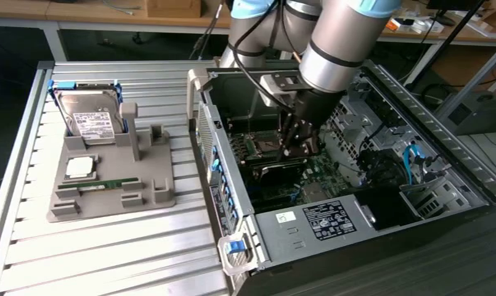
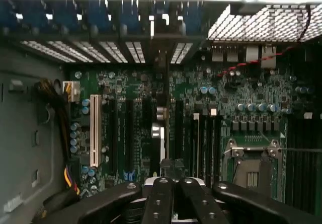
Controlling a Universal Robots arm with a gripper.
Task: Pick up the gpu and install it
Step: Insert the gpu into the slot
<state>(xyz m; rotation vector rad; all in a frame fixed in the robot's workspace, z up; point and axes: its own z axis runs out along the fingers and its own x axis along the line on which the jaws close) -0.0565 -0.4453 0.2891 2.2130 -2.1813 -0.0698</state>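
Note:
The gpu [image 2: 161, 116] shows edge-on in the wrist view as a thin dark card. It stands upright among the expansion slots of the green motherboard [image 2: 126, 90] and runs toward the case's rear slot openings. In the exterior view the gpu [image 1: 268, 168] is a dark bar low inside the open computer case [image 1: 231, 203]. My gripper [image 1: 293, 147] reaches down into the case directly above it. The black fingers [image 2: 160, 199] are shut, pressed together over the card's upper edge, gripper [image 2: 173, 183]. I cannot tell whether they pinch the card or only rest on it.
A grey holder [image 1: 116, 197] on the slatted table at the exterior view's left carries a silver hard drive [image 1: 92, 120], a processor chip [image 1: 79, 165] and a green RAM stick [image 1: 100, 183]. The case walls, the CPU socket [image 2: 249, 168] and cable bundles [image 2: 55, 108] surround the gripper.

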